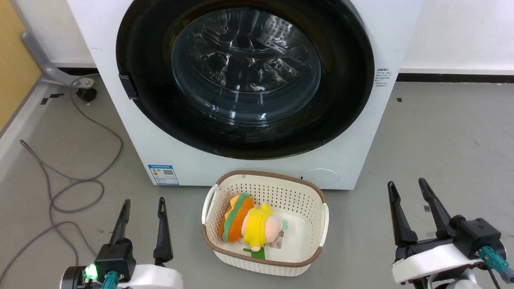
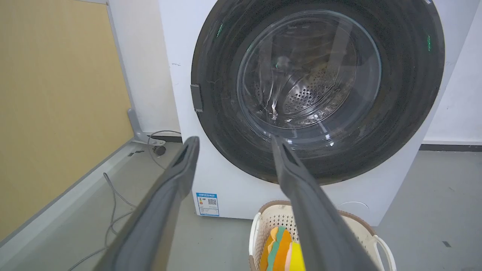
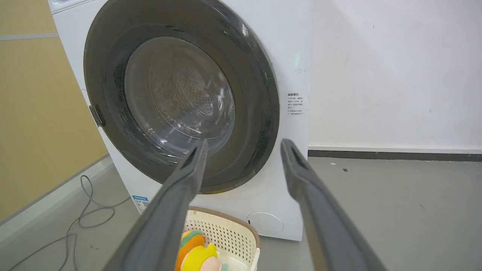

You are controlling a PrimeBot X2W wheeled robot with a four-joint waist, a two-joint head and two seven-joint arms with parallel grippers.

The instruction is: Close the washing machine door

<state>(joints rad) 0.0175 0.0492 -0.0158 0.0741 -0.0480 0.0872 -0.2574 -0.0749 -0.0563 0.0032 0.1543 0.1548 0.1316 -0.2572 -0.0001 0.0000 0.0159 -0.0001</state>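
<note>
- Cropped at the head view's top edge: big white front-loading washing machine (image 1: 200, 166), far centre, with its large round washing machine door (image 1: 245, 76) of glossy black rim and bulging clear glass.
- Seemingly shut flush against the white front, though latch seating hard to confirm.
- Dimly visible through the glass: perforated steel drum (image 2: 312, 98).
- Counted on the washer's front: one blue label (image 1: 162, 174) lower left, one small printed sticker (image 1: 383, 77) at right.
- Near the washer's foot: one white perforated laundry basket with brown rim (image 1: 265, 175), holding one yellow, orange and green plush toy (image 1: 249, 224), shape hard to read.
- At left: one grey floor cable (image 1: 80, 184).
- Nearest, two grippers, both empty, well apart from the door: left gripper (image 1: 143, 200) fully open, right gripper (image 1: 406, 184) spread equally wide.
</note>
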